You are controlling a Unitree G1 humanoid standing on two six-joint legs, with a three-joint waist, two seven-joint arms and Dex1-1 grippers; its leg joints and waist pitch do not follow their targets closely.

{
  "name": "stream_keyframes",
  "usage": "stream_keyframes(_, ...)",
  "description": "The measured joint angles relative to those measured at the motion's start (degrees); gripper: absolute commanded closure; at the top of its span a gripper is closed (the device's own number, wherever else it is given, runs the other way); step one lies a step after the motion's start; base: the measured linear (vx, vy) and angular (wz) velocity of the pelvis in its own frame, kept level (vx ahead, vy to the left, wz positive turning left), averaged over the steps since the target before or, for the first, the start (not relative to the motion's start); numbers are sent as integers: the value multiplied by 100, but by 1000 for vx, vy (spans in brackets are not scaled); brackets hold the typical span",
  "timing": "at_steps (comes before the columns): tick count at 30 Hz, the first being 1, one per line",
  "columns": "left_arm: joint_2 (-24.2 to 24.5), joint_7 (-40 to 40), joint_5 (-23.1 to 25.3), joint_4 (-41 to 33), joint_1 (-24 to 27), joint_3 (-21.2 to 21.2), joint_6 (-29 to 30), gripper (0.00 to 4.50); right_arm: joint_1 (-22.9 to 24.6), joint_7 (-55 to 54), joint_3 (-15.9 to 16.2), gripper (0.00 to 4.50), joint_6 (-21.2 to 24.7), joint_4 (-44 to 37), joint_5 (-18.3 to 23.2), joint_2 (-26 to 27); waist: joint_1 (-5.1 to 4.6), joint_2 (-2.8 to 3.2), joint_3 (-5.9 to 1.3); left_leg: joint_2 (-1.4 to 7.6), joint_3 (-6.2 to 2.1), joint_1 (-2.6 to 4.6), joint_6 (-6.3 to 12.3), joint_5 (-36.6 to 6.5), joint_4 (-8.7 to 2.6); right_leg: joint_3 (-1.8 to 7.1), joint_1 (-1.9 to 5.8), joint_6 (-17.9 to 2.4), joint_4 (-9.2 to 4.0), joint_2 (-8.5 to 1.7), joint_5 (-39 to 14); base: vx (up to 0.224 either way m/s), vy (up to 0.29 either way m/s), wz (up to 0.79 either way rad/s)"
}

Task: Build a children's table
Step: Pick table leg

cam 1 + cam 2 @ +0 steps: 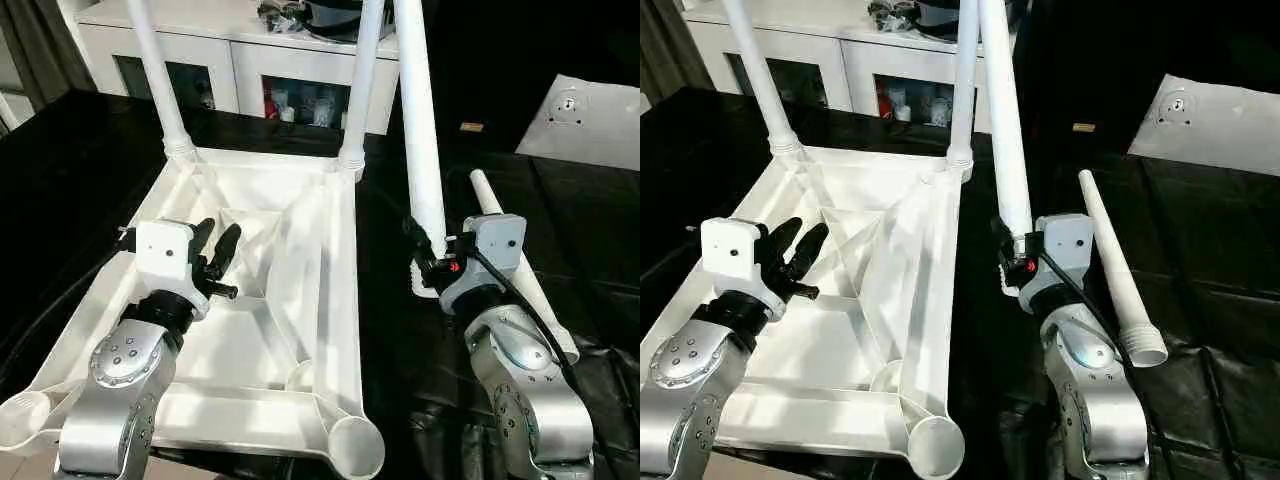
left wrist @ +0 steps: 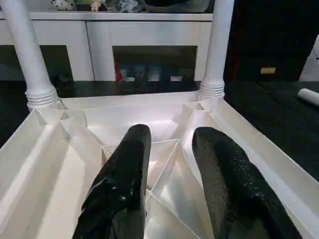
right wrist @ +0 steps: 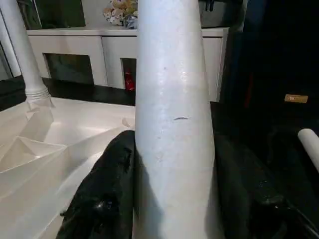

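right wrist view puts the right end effector (image 3: 172, 199) clamped on a leg (image 3: 172, 99), one black finger on each side; it is held nearly upright, probably so its thick end can drop into an empty socket. left end effector (image 1: 218, 255) hangs with fingers apart and nothing between them above the ribbed underside of the table top (image 1: 300, 260), likely ready to steady it. that top lies upside down on the black counter (image 1: 80, 170) so its sockets face up; two legs (image 1: 160, 70) stand at the far corners, near corner sockets (image 1: 352, 440) are empty. a spare leg (image 1: 1115, 270) lies toward the counter's right edge.
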Motion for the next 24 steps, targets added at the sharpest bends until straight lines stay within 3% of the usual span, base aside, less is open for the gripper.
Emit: stream_keyframes(24, 0, 0, 0, 0, 0, 0, 0, 284, 0, 0, 0, 261, 0, 0, 0, 0, 0, 0, 0, 0, 0, 0, 0, 0, 0, 0, 0, 0, 0, 0, 0, 0, 0, 0)
